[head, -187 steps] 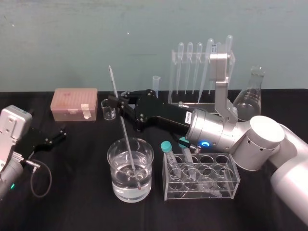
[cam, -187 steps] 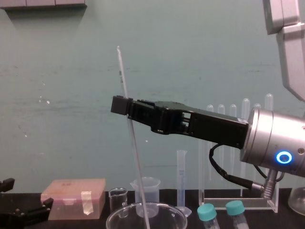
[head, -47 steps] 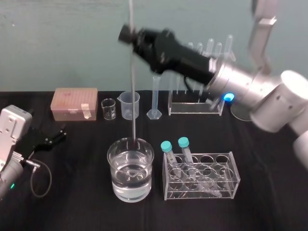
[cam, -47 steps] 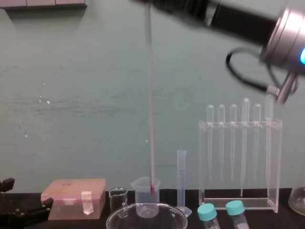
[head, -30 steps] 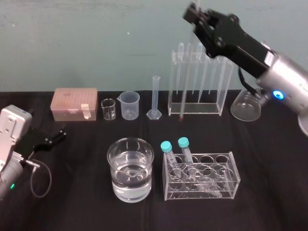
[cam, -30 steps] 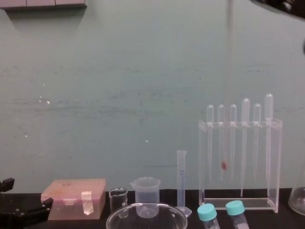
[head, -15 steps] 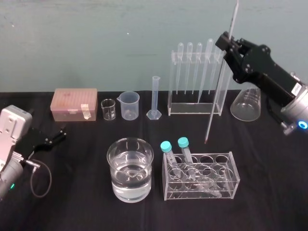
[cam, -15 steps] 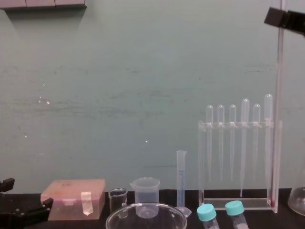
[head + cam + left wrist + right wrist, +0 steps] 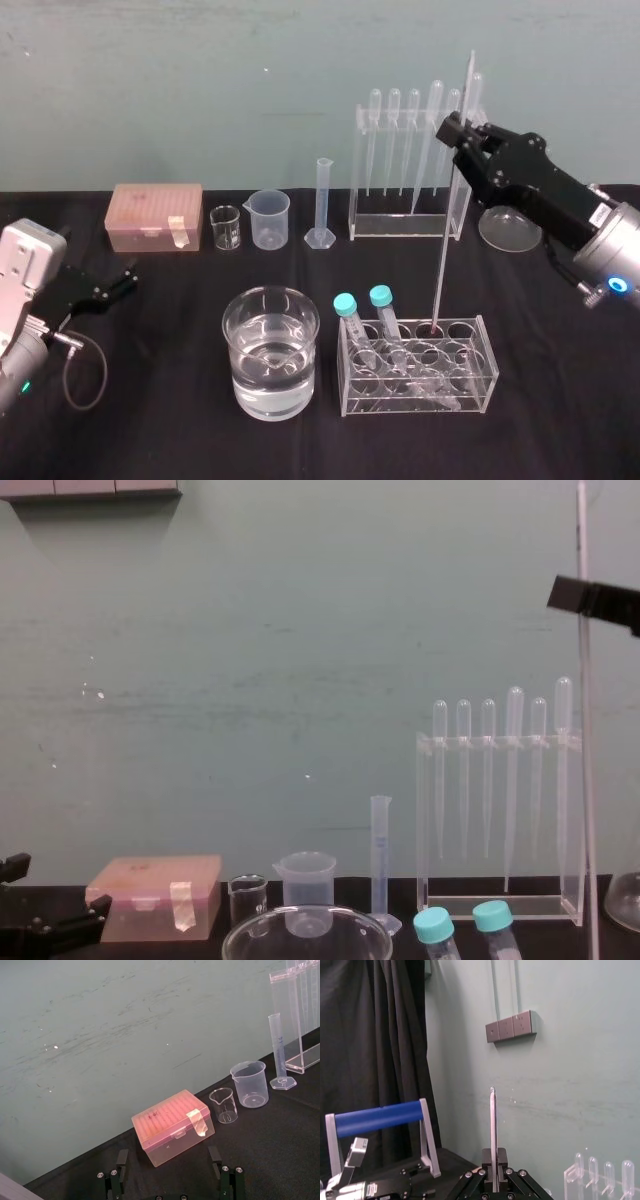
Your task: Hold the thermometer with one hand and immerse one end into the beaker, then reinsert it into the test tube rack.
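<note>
head, thermometer point(image 9: 448, 215): thin glass rod, judged light, stiff, brittle and slick; stood right of beaker point(image 9: 268, 398), red tip at a back hole of rack point(image 9: 420, 402).
head, right gripper point(image 9: 458, 135): clamped on upper stem; sound spot, light squeeze.
left wrist, left gripper point(image 9: 168, 1157): fingers spread, empty, parked well left of beaker.
right wrist, thermometer point(image 9: 493, 1135): pinched upright.
chest, thermometer point(image 9: 585, 780): near vertical, right of beaker.
change: 0.5 s earlier the tip hung above the cloth behind rack; 6.2 s earlier it sat in beaker.
</note>
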